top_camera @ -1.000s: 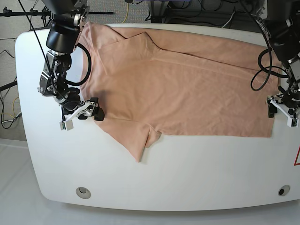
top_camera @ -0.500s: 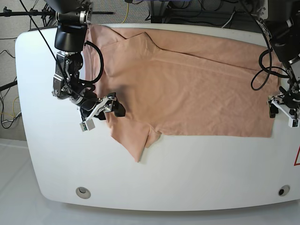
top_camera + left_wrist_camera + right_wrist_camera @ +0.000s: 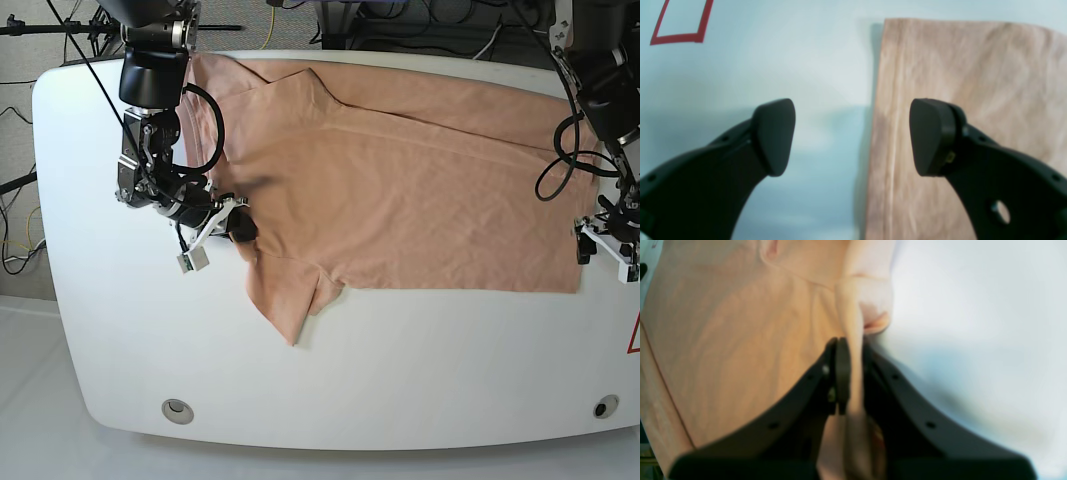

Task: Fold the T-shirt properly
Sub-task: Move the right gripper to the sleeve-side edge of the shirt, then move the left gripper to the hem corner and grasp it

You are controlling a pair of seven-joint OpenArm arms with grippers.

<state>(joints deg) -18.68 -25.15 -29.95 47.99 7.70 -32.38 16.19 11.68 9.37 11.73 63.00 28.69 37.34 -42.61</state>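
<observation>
The peach T-shirt [image 3: 400, 180] lies spread flat across the white table, hem at the right and sleeves at the left in the base view. My right gripper [image 3: 238, 228] is at the edge of the near sleeve. In the right wrist view the gripper [image 3: 853, 350] is shut, with a fold of the T-shirt [image 3: 740, 323] pinched between its black fingers. My left gripper [image 3: 606, 255] is open at the hem's near right corner. In the left wrist view the left gripper [image 3: 851, 133] straddles the hem edge, one finger over bare table and the other over the T-shirt [image 3: 973, 83].
The white table [image 3: 400, 370] has a round hole near each front corner [image 3: 178, 408] [image 3: 604, 406]. A red outline mark [image 3: 634, 335] sits at its right edge, also in the left wrist view as a red mark [image 3: 680, 23]. Cables and stands crowd the floor behind the table.
My right gripper moved right onto the near sleeve's edge and closed on the fabric, pulling it slightly. The left gripper shifted a little toward the front, still open.
</observation>
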